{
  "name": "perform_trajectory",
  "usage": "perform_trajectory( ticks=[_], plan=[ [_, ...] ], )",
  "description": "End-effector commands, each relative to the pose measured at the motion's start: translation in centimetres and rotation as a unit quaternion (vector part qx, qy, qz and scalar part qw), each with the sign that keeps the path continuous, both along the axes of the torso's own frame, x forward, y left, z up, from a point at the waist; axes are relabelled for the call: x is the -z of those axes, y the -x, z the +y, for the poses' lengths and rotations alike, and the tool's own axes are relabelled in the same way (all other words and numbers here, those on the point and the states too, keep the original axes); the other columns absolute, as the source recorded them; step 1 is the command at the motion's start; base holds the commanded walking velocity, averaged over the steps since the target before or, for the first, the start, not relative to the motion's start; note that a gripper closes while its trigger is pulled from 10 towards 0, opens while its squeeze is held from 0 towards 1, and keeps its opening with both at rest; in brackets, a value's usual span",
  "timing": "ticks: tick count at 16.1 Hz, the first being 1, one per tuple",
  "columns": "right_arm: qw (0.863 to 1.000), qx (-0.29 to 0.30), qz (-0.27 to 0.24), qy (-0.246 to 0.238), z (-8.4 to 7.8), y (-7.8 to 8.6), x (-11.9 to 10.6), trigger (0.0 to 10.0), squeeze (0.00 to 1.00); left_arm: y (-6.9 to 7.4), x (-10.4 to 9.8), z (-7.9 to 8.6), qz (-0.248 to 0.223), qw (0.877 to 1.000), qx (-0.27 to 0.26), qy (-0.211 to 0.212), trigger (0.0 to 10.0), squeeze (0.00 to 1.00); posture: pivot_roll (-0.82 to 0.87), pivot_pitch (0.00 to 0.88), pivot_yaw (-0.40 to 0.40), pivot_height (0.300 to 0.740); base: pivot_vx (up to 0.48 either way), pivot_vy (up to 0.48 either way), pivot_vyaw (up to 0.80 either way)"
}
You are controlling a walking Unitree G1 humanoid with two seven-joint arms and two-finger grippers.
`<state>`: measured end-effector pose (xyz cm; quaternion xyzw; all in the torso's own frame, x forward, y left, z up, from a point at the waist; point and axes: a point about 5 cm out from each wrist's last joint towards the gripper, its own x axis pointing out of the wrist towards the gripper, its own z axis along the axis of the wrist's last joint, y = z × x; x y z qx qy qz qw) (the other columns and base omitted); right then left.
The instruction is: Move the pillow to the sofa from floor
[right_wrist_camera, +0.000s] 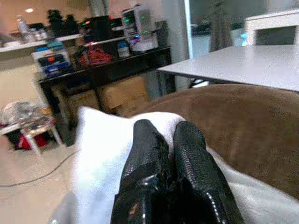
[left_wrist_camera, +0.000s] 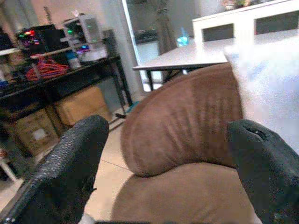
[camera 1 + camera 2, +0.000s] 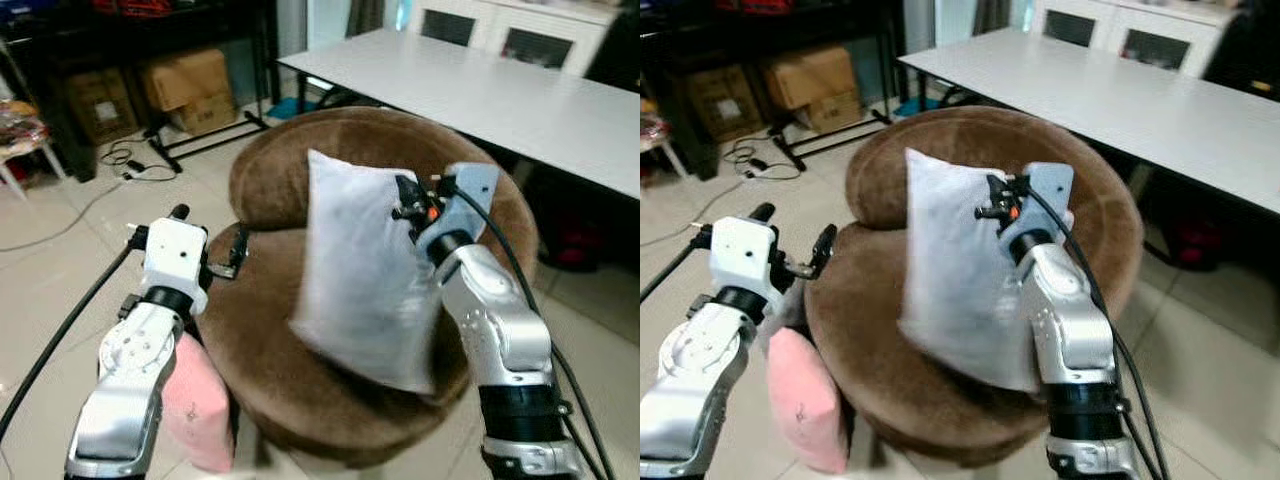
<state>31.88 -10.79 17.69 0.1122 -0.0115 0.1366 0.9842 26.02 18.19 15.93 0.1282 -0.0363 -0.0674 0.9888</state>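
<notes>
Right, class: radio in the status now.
Right gripper shut on white pillow, over brown sofa. Left gripper open beside it. Pink pillow on floor.

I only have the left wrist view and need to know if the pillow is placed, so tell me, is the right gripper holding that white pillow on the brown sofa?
Observer: Yes. The right gripper is shut on the white pillow, pinching its fabric near the upper edge.
Operator: Is the pillow resting on the seat?
Observer: From the head views, its lower corner appears to reach the brown sofa seat, and it leans tilted in front of the backrest.
Operator: Anything else near my left gripper?
Observer: A pink pillow sits on the floor against the sofa's side, below the left gripper, which is open and holds nothing.
</notes>
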Motion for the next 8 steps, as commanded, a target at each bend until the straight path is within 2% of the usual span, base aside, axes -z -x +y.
perform_trajectory(
  ticks=[1,6,8],
  plan=[
    [0.999,-0.009,-0.033,-0.002,0.38,-0.06,-1.43,10.0,0.0,-0.13,-0.24,0.1,-0.002,1.0,-0.001,-0.002,10.0,0.0,-0.03,0.0,-0.025,0.74,0.33,0.0,0.0],
    [0.999,-0.019,-0.035,0.001,0.56,-0.09,-1.49,10.0,0.0,-0.15,-0.25,0.0,-0.002,1.0,0.0,-0.004,10.0,0.0,-0.03,0.0,-0.026,0.74,0.329,0.0,0.0],
    [0.998,-0.046,-0.033,0.006,1.28,-0.16,-1.65,10.0,0.0,-0.11,-0.23,0.05,-0.001,1.0,-0.002,-0.006,10.0,0.0,-0.02,0.0,-0.03,0.74,0.291,0.0,0.0]
  ],
)
